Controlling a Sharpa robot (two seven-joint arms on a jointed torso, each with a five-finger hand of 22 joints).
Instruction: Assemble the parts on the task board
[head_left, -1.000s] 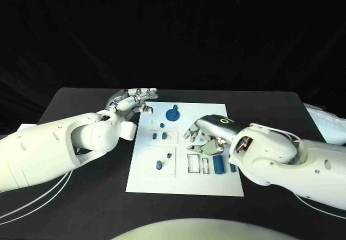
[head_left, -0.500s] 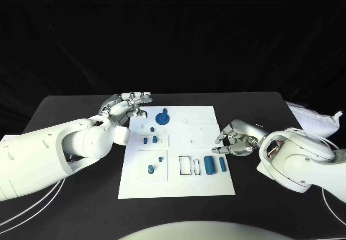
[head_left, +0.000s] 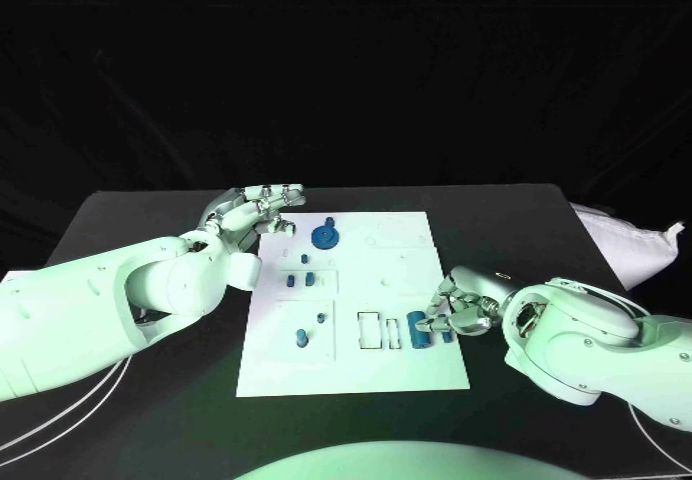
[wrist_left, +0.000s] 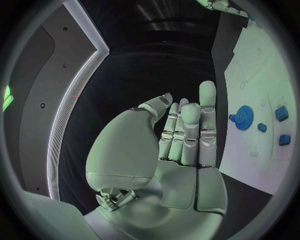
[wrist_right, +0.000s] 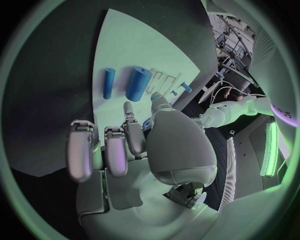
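Note:
The white task board (head_left: 389, 375) lies mid-table. On it are a blue gear (head_left: 326, 237), small blue parts (head_left: 299, 280) and two blue cylinders (head_left: 420, 331) beside empty slots (head_left: 379, 331). My right hand (head_left: 459, 305) hangs over the board's right edge, fingers partly curled, right by the cylinders and holding nothing. The right wrist view shows that hand (wrist_right: 144, 150) just short of the thick cylinder (wrist_right: 138, 83) and the thin one (wrist_right: 108, 82). My left hand (head_left: 260, 207) is at the board's far left corner, fingers straight and empty. The left wrist view shows this hand (wrist_left: 181, 145) and the gear (wrist_left: 247, 117).
A white crumpled bag (head_left: 635, 245) lies at the table's right edge. White cables (head_left: 58, 410) run along the near left. The black table (head_left: 505, 215) stretches past the board on both sides.
My right hand left the middle of the board, swung out past its right edge, then came back nearer to the two cylinders. The left hand has stayed in place.

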